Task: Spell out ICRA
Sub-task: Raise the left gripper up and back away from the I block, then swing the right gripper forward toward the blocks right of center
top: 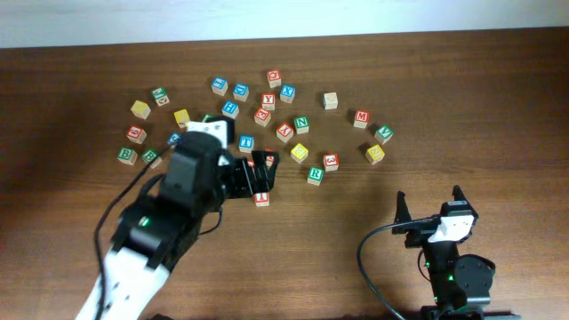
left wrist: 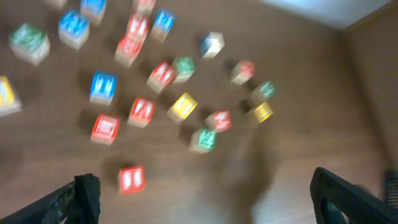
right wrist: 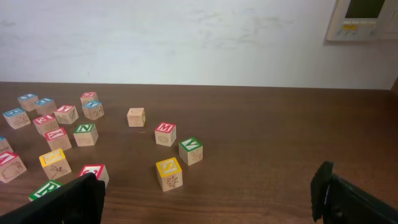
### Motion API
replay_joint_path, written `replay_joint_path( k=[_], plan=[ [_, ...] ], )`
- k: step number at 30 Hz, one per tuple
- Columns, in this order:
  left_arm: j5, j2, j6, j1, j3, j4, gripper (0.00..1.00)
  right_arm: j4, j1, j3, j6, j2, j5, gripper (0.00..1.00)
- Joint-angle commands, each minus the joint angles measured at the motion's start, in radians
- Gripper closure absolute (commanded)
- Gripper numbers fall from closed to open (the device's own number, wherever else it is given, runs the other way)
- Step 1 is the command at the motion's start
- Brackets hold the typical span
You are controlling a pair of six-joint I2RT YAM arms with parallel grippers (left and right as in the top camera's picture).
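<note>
Left gripper (top: 265,174), jaws released, hangs just 12 o'clock of the red-faced wooden I cube (top: 261,199), at 6 o'clock of the scattered letter cubes (top: 301,124). I read the right gripper (top: 429,203) released too, at 4 o'clock.

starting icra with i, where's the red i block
In the overhead view the red I block sits just below the open left gripper, with the green R block to its upper right.
</note>
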Motion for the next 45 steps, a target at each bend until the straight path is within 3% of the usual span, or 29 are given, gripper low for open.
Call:
replay_joint_path(
  k=[1, 7, 10, 13, 18, 22, 27, 32, 33, 35, 37, 40, 43, 45],
  plan=[
    [0.011, -0.109, -0.057, 0.000, 0.015, 0.057, 0.01, -0.001, -0.006, -0.008, 0.011, -0.006, 0.008, 0.02],
    [0.076, -0.126, -0.058, 0.000, 0.015, 0.064, 0.01, -0.001, -0.006, -0.008, 0.011, -0.006, 0.008, 0.02],
    [0.145, -0.124, 0.058, 0.000, 0.016, 0.106, 0.01, -0.001, -0.006, -0.008, 0.011, -0.006, 0.008, 0.02],
    [0.158, -0.116, 0.088, 0.000, 0.056, 0.103, 0.01, -0.001, -0.006, -0.008, 0.011, -0.006, 0.008, 0.02],
    [0.161, 0.019, 0.191, -0.002, 0.246, -0.132, 0.01, -0.001, -0.006, -0.008, 0.011, -0.006, 0.008, 0.02],
    [0.161, 0.139, 0.190, -0.002, 0.250, -0.201, 0.01, -0.001, -0.006, -0.008, 0.011, -0.006, 0.008, 0.02],
    [-0.080, 0.197, 0.126, -0.002, 0.250, -0.251, 0.01, -0.001, -0.006, -0.008, 0.011, -0.006, 0.008, 0.02],
    [-0.200, 0.197, 0.113, 0.013, 0.250, -0.293, 0.01, -0.001, -0.006, -0.008, 0.011, -0.006, 0.008, 0.02],
    [-0.197, 0.197, 0.040, 0.053, 0.250, -0.299, 0.01, -0.001, -0.006, -0.008, 0.011, -0.006, 0.024, 0.02],
    [-0.195, 0.197, 0.013, 0.101, 0.250, -0.309, 0.01, 0.022, -0.006, -0.008, 0.014, -0.006, -0.029, 0.02],
    [-0.196, 0.197, 0.014, 0.127, 0.250, -0.344, 0.01, 0.055, -0.006, -0.008, 0.119, -0.006, -0.349, 0.02],
    [-0.201, 0.197, 0.014, 0.127, 0.250, -0.383, 0.01, 0.045, -0.006, -0.008, 0.444, -0.006, -0.941, 0.02],
    [-0.207, 0.197, 0.018, 0.129, 0.250, -0.385, 0.01, 0.186, -0.006, -0.008, 0.698, -0.006, -0.968, 0.02],
    [-0.207, 0.197, 0.018, 0.129, 0.250, -0.388, 0.01, 0.515, -0.006, -0.008, 0.879, -0.006, -0.911, 0.02]
  ],
)
